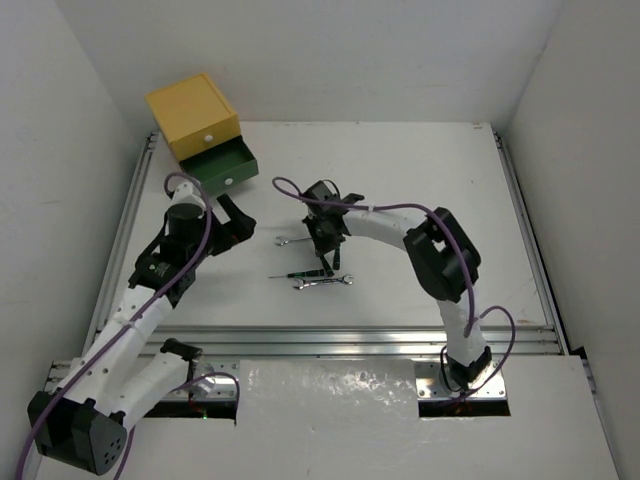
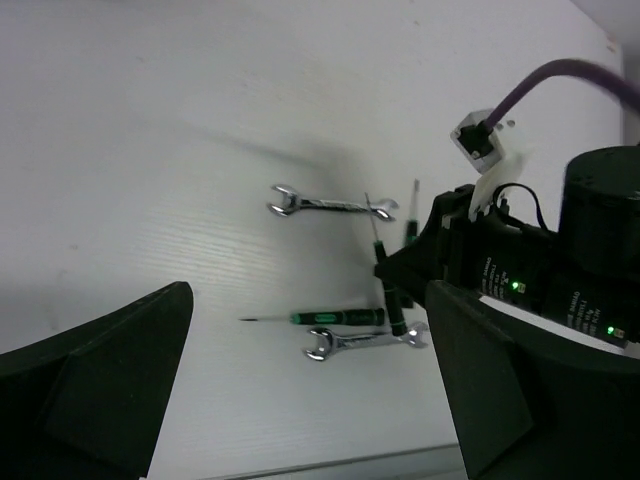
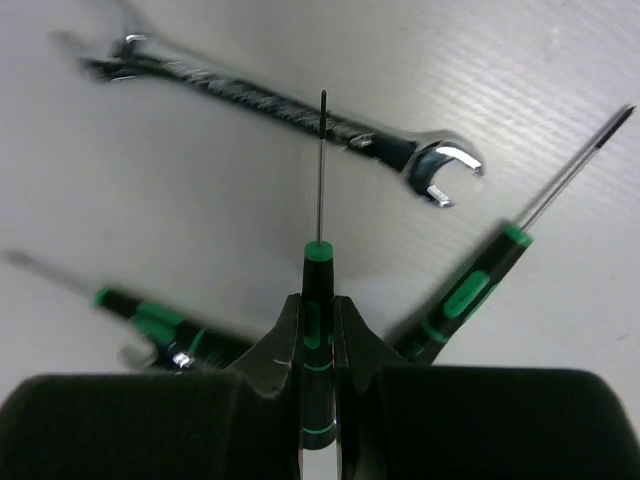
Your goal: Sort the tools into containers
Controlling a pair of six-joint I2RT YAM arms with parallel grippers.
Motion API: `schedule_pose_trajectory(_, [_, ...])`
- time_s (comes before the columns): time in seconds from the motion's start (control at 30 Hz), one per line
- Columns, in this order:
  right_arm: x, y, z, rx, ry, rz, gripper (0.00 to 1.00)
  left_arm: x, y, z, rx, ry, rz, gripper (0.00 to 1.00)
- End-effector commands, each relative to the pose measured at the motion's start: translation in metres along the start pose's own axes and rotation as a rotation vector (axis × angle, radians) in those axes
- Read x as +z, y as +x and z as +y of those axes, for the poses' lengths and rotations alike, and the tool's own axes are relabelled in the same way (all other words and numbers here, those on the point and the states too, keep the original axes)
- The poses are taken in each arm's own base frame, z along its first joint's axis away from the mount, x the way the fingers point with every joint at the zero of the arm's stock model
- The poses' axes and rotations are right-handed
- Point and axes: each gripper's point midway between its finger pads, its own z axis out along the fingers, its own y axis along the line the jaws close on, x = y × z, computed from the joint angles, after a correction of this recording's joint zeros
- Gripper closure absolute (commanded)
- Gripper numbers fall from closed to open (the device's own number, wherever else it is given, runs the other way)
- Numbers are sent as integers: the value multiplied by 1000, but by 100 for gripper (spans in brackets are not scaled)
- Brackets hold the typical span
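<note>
My right gripper (image 3: 318,305) is shut on a black-and-green screwdriver (image 3: 318,270), its thin tip pointing away over a silver wrench (image 3: 290,105). A second green screwdriver (image 3: 480,285) lies to its right and a third (image 3: 150,320) to its left. From above, the right gripper (image 1: 325,240) sits mid-table among a wrench (image 1: 293,241), a second wrench (image 1: 323,283) and a screwdriver (image 1: 300,274). My left gripper (image 1: 228,225) is open and empty, to the left of the tools. The yellow drawer (image 1: 190,115) is closed; the green drawer (image 1: 222,165) below it is pulled out. The orange-red drawer and the utility knife are out of view.
The left wrist view shows both wrenches (image 2: 335,207) (image 2: 365,342), a lying screwdriver (image 2: 335,317) and the right gripper (image 2: 450,260) with its purple cable. White walls enclose the table on three sides. Metal rails (image 1: 350,340) run along the near edge and sides.
</note>
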Motion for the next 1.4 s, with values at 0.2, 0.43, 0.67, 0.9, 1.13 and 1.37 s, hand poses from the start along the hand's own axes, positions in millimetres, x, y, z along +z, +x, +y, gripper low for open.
schedule_pose_trajectory(0.2, [-181,-64,94,-148,-580,-499,100,-25,13,-110,-168,663,72,4])
schedule_pose_trajectory(0.43, [-241,-68,117,-192,-762,-627,100,-28,6,-131,-205,761,75,17])
schedule_pose_trajectory(0.67, [-255,-73,127,-191,-819,-618,100,-36,5,-143,-208,823,76,37])
schedule_pose_trajectory(0.9, [-262,-70,131,-194,-857,-632,100,-31,8,-143,-200,809,87,99])
schedule_pose_trajectory(1.13, [-244,-74,97,-61,-684,-644,1,8,-29,-124,-236,531,-28,100])
schedule_pose_trajectory(1.37, [-215,-49,5,196,-446,-602,1,76,-143,-26,-371,-3,-357,100])
